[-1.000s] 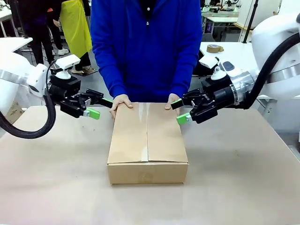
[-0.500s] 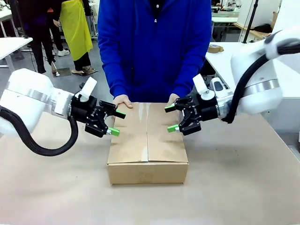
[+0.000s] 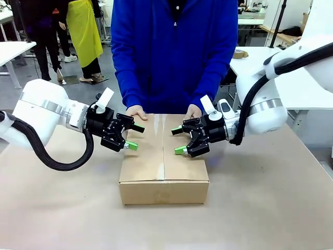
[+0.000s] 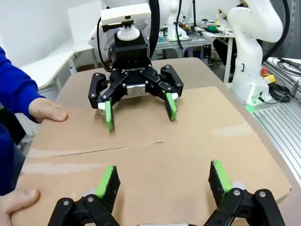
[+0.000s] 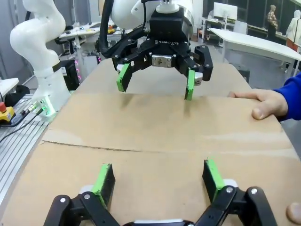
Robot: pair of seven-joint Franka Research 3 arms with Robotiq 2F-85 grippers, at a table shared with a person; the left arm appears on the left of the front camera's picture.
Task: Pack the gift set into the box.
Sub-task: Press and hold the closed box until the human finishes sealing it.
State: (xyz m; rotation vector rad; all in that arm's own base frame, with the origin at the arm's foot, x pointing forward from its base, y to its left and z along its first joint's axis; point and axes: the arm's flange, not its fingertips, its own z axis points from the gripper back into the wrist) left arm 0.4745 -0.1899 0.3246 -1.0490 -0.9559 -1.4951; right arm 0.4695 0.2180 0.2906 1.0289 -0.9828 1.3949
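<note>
With its four top flaps folded shut, the box (image 3: 164,161) lies at the middle of the bench (image 3: 62,208), long axis running from the robot's side straight across to the person. The centre seam (image 3: 164,151) between the flaps follows the same line. One short end faces the front camera. The person (image 3: 174,52) in a blue top stands against the far end, one hand (image 3: 134,112) resting on the far corner at the robot's left, the other hand (image 3: 192,110) on the opposite corner.

The left tool (image 3: 135,136) reaches in sideways over the left flap and the right tool (image 3: 178,140) over the right flap. They point at each other across the seam, both with fingers spread wide and nothing between them. Their green pads sit low over the cardboard, possibly touching it; the wrist views do not settle that. Behind, someone in a yellow apron (image 3: 83,31) stands by other tables, and a tape roll (image 3: 239,53) lies on one.
</note>
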